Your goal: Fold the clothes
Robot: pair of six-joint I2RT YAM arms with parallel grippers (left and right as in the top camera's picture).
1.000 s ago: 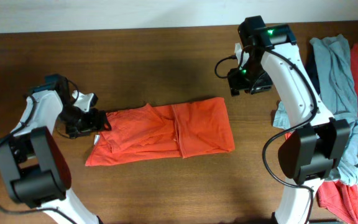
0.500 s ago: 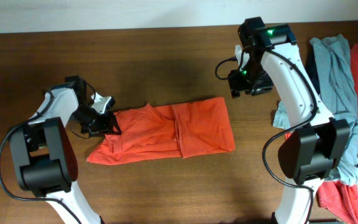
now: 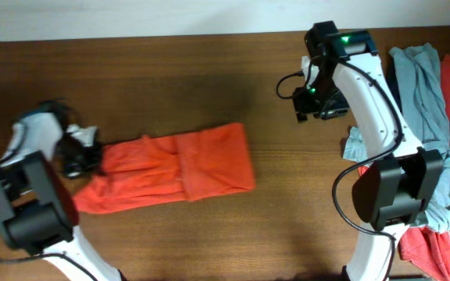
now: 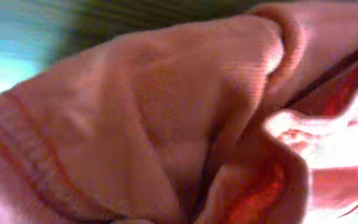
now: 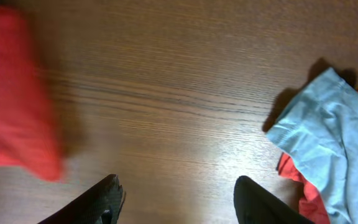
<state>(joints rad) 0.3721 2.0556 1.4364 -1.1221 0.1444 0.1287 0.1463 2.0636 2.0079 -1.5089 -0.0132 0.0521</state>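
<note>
Orange-red T-shirt [image 3: 186, 164] stretches left-right, centre-left of frame; left gripper [image 3: 82, 153] clenched on its left end, right gripper [image 5: 178, 193] released, well apart.

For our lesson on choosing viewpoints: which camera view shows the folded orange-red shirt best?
Overhead: nearly the whole orange-red shirt shows, folded. The left wrist view gives only blurred cloth filling the frame; the right wrist view catches just a blurred red edge at its left.
</note>
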